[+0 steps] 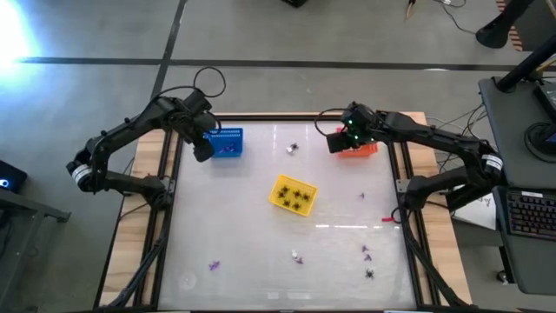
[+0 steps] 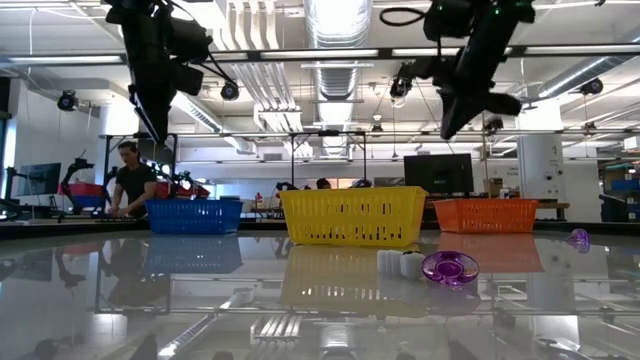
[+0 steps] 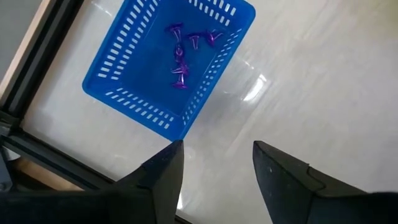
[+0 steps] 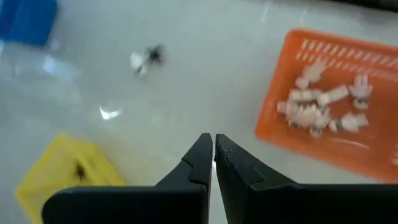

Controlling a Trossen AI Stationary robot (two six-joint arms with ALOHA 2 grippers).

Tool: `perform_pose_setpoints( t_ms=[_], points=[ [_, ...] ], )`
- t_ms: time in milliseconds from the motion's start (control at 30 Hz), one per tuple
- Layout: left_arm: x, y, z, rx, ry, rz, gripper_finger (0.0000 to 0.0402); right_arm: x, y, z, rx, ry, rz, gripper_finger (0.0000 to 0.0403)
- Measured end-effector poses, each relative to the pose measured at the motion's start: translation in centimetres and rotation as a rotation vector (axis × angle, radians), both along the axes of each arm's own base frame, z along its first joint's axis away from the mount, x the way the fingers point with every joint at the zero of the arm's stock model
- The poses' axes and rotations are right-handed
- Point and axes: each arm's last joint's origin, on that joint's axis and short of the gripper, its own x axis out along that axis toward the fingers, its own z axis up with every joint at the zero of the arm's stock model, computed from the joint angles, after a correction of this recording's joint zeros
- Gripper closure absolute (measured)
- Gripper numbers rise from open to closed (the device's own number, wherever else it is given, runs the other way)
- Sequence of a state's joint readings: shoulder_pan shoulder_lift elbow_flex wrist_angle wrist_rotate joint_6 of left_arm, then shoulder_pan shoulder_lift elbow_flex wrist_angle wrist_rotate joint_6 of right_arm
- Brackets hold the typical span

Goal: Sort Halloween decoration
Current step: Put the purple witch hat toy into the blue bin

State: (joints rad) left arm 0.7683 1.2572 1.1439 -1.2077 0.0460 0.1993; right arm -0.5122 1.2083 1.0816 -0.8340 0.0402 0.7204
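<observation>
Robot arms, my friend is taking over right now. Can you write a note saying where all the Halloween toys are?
Left gripper: open, empty, hovering beside the blue plastic basket.
Right gripper: shut, empty, raised by the orange plastic basket.
Done: purple toy pieces lie in the blue basket, white toy pieces in the orange one, black spider toys in the yellow plastic basket.
Left: a white and black pair near the table's far middle; loose purple, white and black pieces along the near edge.
</observation>
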Motion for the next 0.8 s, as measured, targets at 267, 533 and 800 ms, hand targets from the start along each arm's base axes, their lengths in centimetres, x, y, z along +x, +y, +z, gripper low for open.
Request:
perform_pose_setpoints(
  t_ms=[267,533,800],
  points=[
    [-0.1,-0.1,0.0,-0.005,0.006,-0.005,0.0226,-0.6,2.3,2.3,-0.008,0.165,0.042,0.039],
    [-0.1,-0.1,0.0,-0.002,0.011,-0.027,0.0225,-0.9,2.4,1.6,0.019,0.216,0.042,0.039],
    [-0.1,-0.1,0.0,0.001,0.017,-0.054,0.0225,-0.9,2.4,1.3,0.037,0.208,0.012,0.039]
  ],
)
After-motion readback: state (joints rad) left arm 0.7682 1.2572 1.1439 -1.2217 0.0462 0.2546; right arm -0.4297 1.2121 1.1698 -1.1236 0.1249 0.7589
